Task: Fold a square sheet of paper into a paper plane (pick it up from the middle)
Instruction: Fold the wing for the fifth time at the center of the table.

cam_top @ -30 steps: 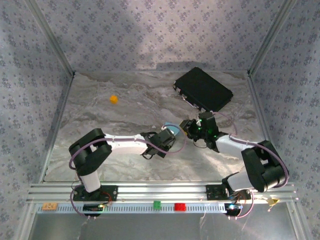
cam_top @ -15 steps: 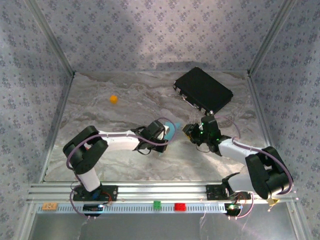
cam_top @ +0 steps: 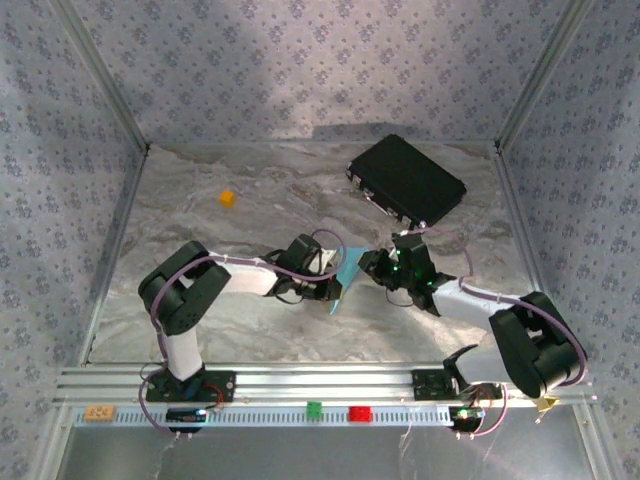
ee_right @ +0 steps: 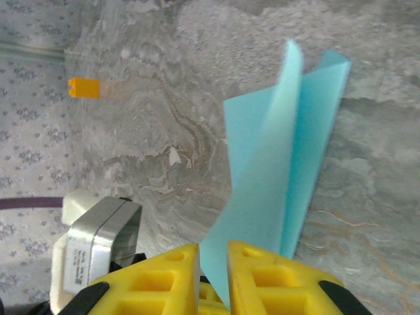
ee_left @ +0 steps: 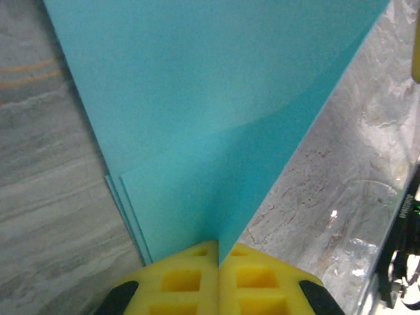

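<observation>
Paper plane sits mid-table, now folded and lifted between both arms, so creasing is underway. Left gripper is clamped on its edge; right gripper has narrowed beside a flap. Farther back: one orange cube, one black case.

Folded paper plane between end effector pads

Paper plane mid-table between hands; case behind right; cube seemingly far left
</observation>
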Tool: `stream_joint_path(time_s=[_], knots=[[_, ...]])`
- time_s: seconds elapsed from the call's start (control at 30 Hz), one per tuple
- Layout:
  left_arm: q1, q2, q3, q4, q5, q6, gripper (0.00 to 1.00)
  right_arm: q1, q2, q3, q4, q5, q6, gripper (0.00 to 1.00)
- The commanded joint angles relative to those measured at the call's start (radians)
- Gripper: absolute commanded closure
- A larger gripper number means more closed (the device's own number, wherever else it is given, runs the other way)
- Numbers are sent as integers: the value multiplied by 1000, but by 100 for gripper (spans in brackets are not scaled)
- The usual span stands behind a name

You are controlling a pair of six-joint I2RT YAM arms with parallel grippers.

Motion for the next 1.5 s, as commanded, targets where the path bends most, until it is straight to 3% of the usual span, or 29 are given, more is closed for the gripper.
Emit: stream_joint_path(time_s=[0.0, 0.37, 1.47], knots=[[17, 29, -21, 85, 94, -41, 100, 12, 10, -13, 37, 33, -76, 82], [51, 99, -55, 238, 199, -156, 100, -9, 127, 19, 119, -119, -77, 85], [87, 96, -123, 263, 145, -331, 100, -61, 373, 104, 251, -288, -61, 87]])
